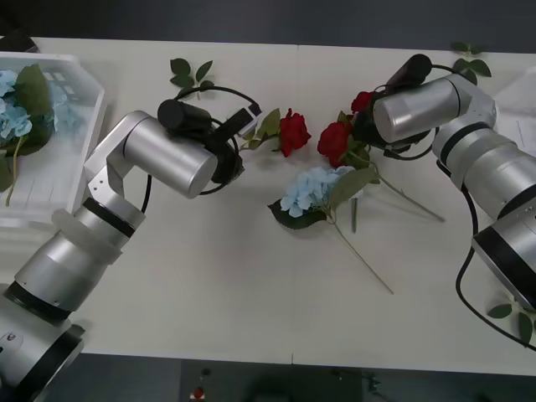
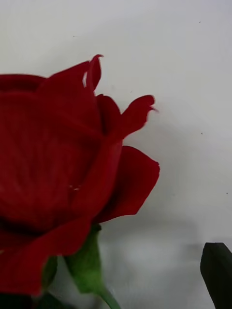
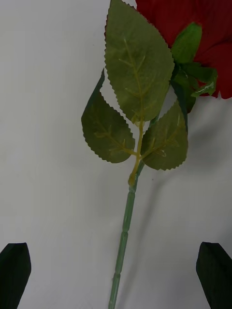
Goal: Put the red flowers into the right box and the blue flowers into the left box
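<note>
Nearest the left wrist camera, the left end effector (image 3: 116, 275) hovers with fingers apart astride the stem of a red rose (image 1: 294, 132) lying on the table (image 1: 209, 276) at 12 o'clock of centre, so closing comes next; the right end effector is open by the red roses, though whether it is starting to close cannot be told.

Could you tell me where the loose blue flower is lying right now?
In the front view the blue flower lies mid-table, just below the two red roses.
</note>
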Tool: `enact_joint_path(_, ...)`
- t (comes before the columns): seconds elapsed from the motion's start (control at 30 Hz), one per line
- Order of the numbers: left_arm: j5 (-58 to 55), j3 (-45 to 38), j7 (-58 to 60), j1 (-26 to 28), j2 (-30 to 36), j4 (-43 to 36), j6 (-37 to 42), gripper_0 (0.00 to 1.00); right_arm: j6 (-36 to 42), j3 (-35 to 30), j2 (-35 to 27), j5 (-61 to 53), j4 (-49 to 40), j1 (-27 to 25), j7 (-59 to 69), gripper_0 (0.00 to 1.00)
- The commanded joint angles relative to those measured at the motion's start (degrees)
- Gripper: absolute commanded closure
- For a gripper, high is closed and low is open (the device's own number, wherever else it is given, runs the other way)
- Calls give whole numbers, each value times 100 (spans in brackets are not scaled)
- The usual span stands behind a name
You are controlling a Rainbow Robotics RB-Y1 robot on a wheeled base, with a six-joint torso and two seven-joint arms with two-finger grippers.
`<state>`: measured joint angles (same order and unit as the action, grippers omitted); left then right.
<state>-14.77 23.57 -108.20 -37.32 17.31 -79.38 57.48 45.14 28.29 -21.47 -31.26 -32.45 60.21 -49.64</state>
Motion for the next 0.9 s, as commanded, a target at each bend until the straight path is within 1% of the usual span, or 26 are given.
enact_joint_path(0.03,-8,113,-219,-91,-52,168,-343,0,-14,10,20,77,-59,211,385,28)
enact_joint_path(0.07,-35,104,-193,-91,-70,256,-492,0,-23,19,29,85,-59,211,385,55)
enact_joint_path(0.13,-35,104,-167,-100,-105,406,-677,0,-31,45,37,112,-59,211,394,73)
enact_joint_path(0.17,-35,104,-149,-91,-114,467,-756,0,-31,54,37,103,-59,220,403,76)
enact_joint_path(0.33,9,86,-79,-100,-114,660,-1169,0,-49,115,46,121,-24,211,394,80)
enact_joint_path(0.47,106,95,9,-100,-114,757,-1450,0,-260,265,46,77,99,211,394,83)
enact_joint_path(0.5,115,86,27,-100,-114,810,-1530,5,-304,291,46,68,134,211,394,86)
enact_joint_path(0.57,97,95,44,-100,-114,950,-1732,14,-313,291,46,41,134,211,394,98)
enact_joint_path(0.6,97,95,44,-100,-123,994,-1793,15,-313,291,37,24,143,211,394,100)
enact_joint_path(0.7,97,95,53,-108,-149,1188,-1987,22,-313,291,46,-20,134,211,385,100)
enact_joint_path(0.77,97,95,53,-108,-158,1232,-1995,23,-313,291,37,-46,134,211,377,100)
enact_joint_path(0.83,97,95,53,-108,-175,1258,-1995,31,-313,247,11,-64,117,220,341,100)
enact_joint_path(0.9,62,113,53,-108,-184,1302,-1995,41,-313,186,-33,-90,73,220,306,100)
